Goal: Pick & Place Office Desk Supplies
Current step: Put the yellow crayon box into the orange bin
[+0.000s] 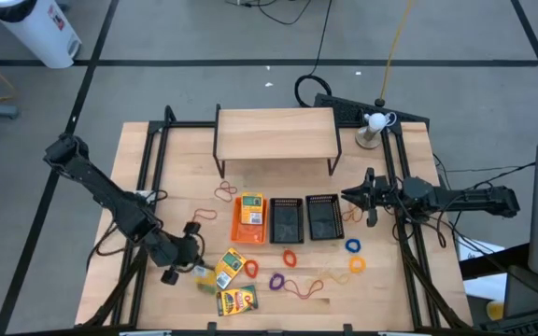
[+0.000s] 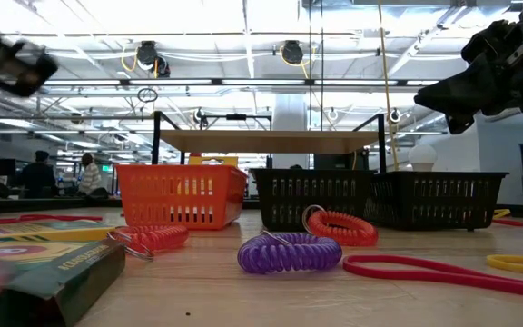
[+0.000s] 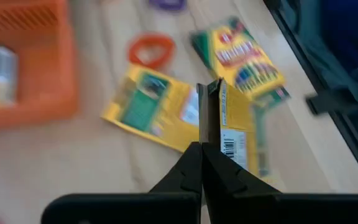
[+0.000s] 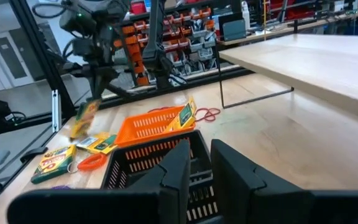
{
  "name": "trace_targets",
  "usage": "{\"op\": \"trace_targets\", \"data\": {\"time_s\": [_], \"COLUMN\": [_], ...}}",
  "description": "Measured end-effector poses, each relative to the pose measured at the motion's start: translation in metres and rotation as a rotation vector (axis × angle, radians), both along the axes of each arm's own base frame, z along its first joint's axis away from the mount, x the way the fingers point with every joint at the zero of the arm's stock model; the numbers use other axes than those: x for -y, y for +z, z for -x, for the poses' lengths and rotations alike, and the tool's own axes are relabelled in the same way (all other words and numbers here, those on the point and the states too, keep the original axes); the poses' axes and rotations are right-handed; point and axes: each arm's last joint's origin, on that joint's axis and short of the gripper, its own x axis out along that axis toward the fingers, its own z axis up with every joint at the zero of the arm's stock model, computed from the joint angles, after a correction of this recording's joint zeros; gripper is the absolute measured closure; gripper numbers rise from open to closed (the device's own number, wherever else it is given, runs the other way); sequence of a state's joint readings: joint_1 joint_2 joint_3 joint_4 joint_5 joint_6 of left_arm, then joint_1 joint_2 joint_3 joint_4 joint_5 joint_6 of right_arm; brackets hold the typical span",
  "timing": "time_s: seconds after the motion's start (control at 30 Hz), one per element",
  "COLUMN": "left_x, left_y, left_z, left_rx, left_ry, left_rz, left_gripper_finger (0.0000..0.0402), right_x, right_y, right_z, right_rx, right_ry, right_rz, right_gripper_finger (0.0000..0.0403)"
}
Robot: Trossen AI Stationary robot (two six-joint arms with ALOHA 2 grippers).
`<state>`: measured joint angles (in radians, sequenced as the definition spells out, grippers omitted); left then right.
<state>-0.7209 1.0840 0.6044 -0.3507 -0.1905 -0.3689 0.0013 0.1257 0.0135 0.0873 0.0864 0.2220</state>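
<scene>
Yellow crayon box (image 3: 236, 127) pinched edge-on in shut left jaws (image 3: 207, 93) for lifting toward orange tray (image 1: 249, 217); right jaws (image 1: 347, 195) slightly parted, empty, waiting beside black trays (image 1: 304, 218).

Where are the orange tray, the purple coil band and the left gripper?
orange tray (image 2: 180, 195): low view, on its front mesh wall.
purple coil band (image 2: 289, 252): low view, middle of the coil.
left gripper (image 3: 205, 99): left wrist view, fingertips shut on a crayon box (image 3: 236, 134), its barcode face.
</scene>
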Motion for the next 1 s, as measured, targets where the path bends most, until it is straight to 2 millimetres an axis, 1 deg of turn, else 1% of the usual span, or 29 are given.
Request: {"op": "trace_targets", "data": {"time_s": [0.17,0.37,0.57,0.63,0.73,0.87,1.0], "left_x": [-0.009,-0.023,-0.047,-0.056,-0.072,-0.091,-0.105], "left_y": [0.034,0.070,0.097,0.101,0.101,0.092,0.079], "left_z": [-0.011,-0.028,-0.045,-0.049,-0.054,-0.066,-0.081], "left_rx": [0.091,0.215,0.305,0.314,0.296,0.236,0.168], "left_ry": [0.070,0.095,0.138,0.166,0.190,0.234,0.222], "left_rz": [-0.092,-0.173,-0.270,-0.295,-0.312,-0.320,-0.298], "left_gripper_finger": [0.0401,0.0401,0.0401,0.0401,0.0401,0.0401,0.0401], "right_x": [0.001,0.001,0.001,0.001,0.001,0.001,0.002], "right_y": [0.001,0.001,0.001,0.001,0.001,0.000,-0.001], "right_z": [0.000,0.000,0.000,0.000,0.000,0.000,0.000], "right_rx": [0.005,0.005,0.006,0.006,0.006,0.000,-0.010], "right_ry": [-0.025,-0.025,-0.025,-0.024,-0.025,-0.038,-0.084], "right_rz": [0.008,0.008,0.001,0.000,0.000,0.001,0.003], "right_gripper_finger": [0.0344,0.0344,0.0344,0.0344,0.0344,0.0344,0.0344]}}
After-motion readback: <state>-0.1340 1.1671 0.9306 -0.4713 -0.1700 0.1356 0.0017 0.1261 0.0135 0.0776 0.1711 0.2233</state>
